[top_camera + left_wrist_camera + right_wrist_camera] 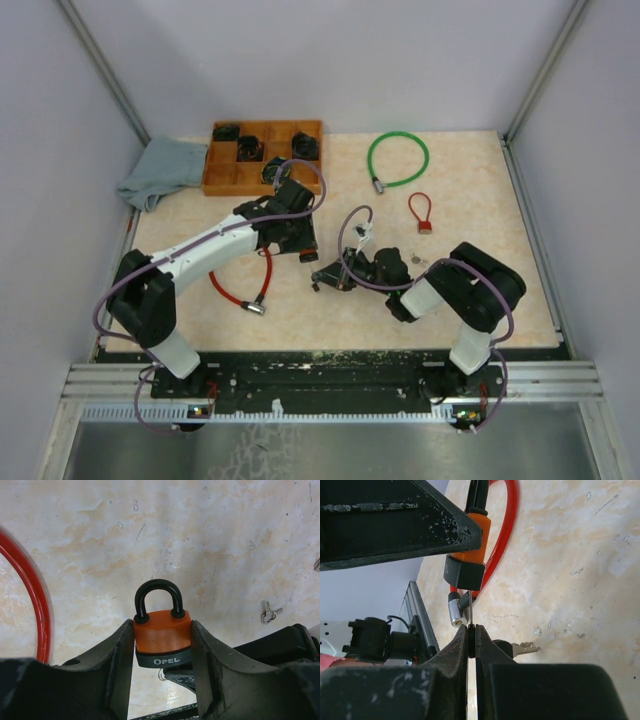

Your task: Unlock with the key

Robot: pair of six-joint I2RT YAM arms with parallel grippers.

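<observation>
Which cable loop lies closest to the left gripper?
The large red cable loop, beside the left gripper holding the orange padlock; the green cable loop and small red cable lock lie farther off.

Robot lab test cell, not a home or shop. Plain pale walls [340,60] with aluminium frame posts [545,70] box in a marbled beige desk [470,300]. My left arm [200,250] and right arm [470,290] are bolted to a metal rail [330,385] at 6 o'clock. Props are laid out: wooden compartment tray [215,185] at 11, grey cloth [160,170] at 10, green cable loop [398,160] at 1.
</observation>
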